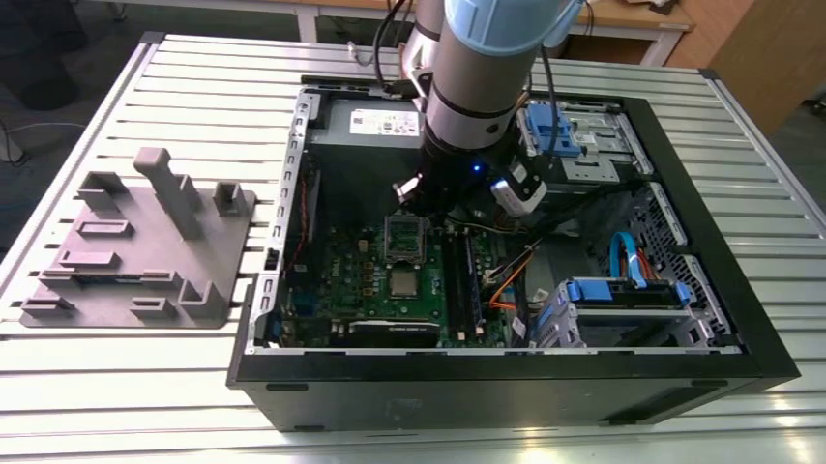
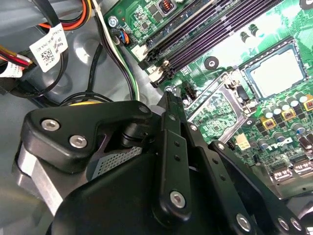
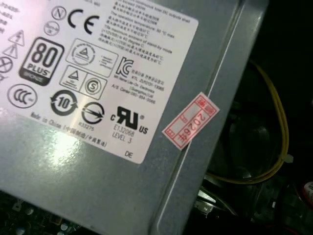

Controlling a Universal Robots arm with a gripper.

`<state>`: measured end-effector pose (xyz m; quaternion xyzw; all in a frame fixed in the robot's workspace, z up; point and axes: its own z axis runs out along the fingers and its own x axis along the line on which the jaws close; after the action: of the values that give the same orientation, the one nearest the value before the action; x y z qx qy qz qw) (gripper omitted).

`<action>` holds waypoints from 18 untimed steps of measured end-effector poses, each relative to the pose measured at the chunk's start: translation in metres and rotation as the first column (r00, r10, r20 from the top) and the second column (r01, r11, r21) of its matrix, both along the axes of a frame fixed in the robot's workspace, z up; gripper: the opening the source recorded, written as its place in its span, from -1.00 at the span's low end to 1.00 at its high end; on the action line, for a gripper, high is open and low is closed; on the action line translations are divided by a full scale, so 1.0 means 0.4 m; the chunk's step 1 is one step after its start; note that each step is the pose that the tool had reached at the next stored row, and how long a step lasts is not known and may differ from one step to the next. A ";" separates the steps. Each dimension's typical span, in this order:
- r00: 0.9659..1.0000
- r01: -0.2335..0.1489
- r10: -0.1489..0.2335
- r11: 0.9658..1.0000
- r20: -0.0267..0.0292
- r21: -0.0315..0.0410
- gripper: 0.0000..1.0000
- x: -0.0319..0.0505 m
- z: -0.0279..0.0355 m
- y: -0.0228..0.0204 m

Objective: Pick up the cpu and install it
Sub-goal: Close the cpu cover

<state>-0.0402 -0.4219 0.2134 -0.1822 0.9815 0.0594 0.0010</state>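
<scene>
The cpu (image 1: 404, 282) lies flat in the motherboard socket, its pale metal top facing up; in the second wrist view the cpu (image 2: 274, 73) sits inside the socket's rim. The hinged metal socket frame (image 1: 405, 237) stands upright just behind it, seen as the raised socket frame (image 2: 220, 105) in the second wrist view. My gripper (image 1: 436, 211) hangs inside the case above and behind that frame. In the second wrist view the gripper (image 2: 168, 98) looks shut, its black links meeting at the tip with nothing held.
The open black PC case (image 1: 722, 290) lies on a slatted metal table. The grey power supply (image 3: 98, 161) fills the case's back. Blue drive caddies (image 1: 620, 290), orange and black cables (image 2: 73, 19) and memory slots (image 2: 205, 29) crowd the motherboard. A grey fixture (image 1: 142, 246) rests on the exterior view's left.
</scene>
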 end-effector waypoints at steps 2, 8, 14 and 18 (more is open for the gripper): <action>1.000 0.000 0.000 1.000 0.000 0.000 -0.79 0.000 0.000 0.000; 0.999 -0.038 0.038 0.999 0.000 0.000 -0.79 0.000 0.005 -0.001; 0.997 -0.071 0.071 0.997 0.000 0.001 -0.79 0.000 0.014 -0.002; 0.997 -0.073 0.073 0.997 0.000 0.001 -0.79 0.000 0.014 -0.002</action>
<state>-0.0403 -0.4226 0.2192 -0.2180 0.9741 0.0598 -0.0011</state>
